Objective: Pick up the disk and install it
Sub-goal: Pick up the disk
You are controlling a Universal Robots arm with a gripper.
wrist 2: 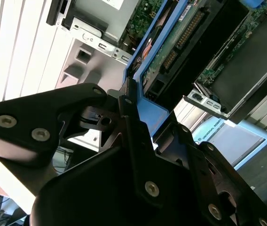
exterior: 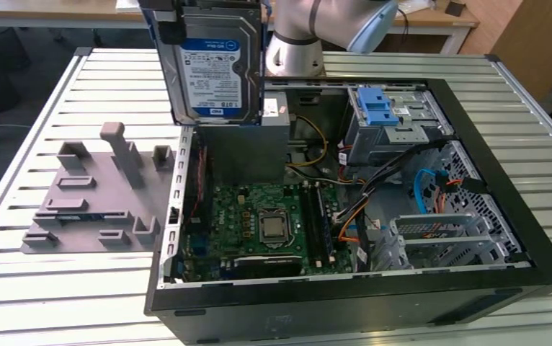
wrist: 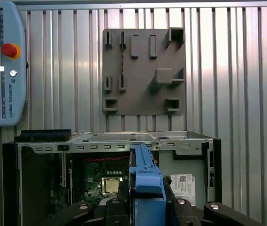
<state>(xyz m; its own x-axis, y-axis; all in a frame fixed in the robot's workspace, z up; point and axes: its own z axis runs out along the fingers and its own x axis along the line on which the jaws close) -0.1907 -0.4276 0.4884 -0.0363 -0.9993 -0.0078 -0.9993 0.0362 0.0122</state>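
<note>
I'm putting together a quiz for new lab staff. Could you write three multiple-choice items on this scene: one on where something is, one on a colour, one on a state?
1. Where is the disk?
A) held upright in the air
B) lying flat on the grey plate
C) seated in the cage

2. What colour are the disk's rails?
A) red
B) blue
C) yellow

3. How is the gripper?
A) open, clear of everything
B) shut on the disk
C) shut on a cable

Answers:
1 A: the exterior view shows it standing on edge, off every surface.
2 B: blue plastic frames its edge in both wrist views.
3 B: in the second wrist view its jaws press on the blue rail from both sides.
</note>
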